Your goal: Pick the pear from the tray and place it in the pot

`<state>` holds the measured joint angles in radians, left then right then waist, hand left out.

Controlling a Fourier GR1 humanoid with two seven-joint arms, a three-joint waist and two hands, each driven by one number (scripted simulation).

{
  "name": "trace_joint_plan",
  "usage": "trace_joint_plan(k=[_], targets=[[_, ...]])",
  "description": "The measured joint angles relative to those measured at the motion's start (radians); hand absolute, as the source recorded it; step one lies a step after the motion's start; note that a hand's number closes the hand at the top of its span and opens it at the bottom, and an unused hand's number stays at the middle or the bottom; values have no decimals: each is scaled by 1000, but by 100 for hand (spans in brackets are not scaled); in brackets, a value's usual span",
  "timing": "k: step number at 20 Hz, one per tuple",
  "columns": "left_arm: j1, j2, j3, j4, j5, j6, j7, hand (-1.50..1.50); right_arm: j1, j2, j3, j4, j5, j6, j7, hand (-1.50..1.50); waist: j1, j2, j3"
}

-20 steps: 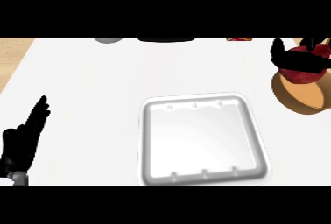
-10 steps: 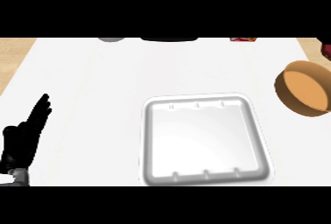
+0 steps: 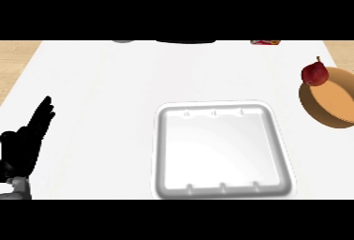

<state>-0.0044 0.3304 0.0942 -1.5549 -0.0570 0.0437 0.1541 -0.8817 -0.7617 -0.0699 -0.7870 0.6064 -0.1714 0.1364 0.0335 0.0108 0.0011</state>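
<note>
A dark red pear (image 3: 315,74) with a short stem shows at the far left rim of the tan pot (image 3: 335,104), which stands at the view's right edge and is partly cut off. Whether the pear rests on the rim or inside the pot is unclear. No hand touches it. The white tray (image 3: 169,154) lies in the middle of the white counter with nothing in it. My left hand (image 3: 23,146) rests open at the lower left, fingers straight and pointing up. My right hand does not show.
Along the far edge sit a red object (image 3: 265,42), a dark object (image 3: 185,41) and a small grey one (image 3: 123,41), all cut off. A wooden surface (image 3: 14,56) borders the white counter at the left.
One second ago my right hand was over the pot, curled round the pear. It then withdrew out of view to the upper right, and the pear now shows alone at the pot's rim.
</note>
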Motion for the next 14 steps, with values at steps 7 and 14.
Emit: trace_joint_plan(k=[7,14], targets=[[-11,-29,-31,15,-29,6,-25,0,-88,13,-4,301,74,-84,-143,150,27,13,1],[-38,-25,-25,24,-27,-4,-13,0,-149,27,-97,482,8,-62,-237,-150,38,19,3]])
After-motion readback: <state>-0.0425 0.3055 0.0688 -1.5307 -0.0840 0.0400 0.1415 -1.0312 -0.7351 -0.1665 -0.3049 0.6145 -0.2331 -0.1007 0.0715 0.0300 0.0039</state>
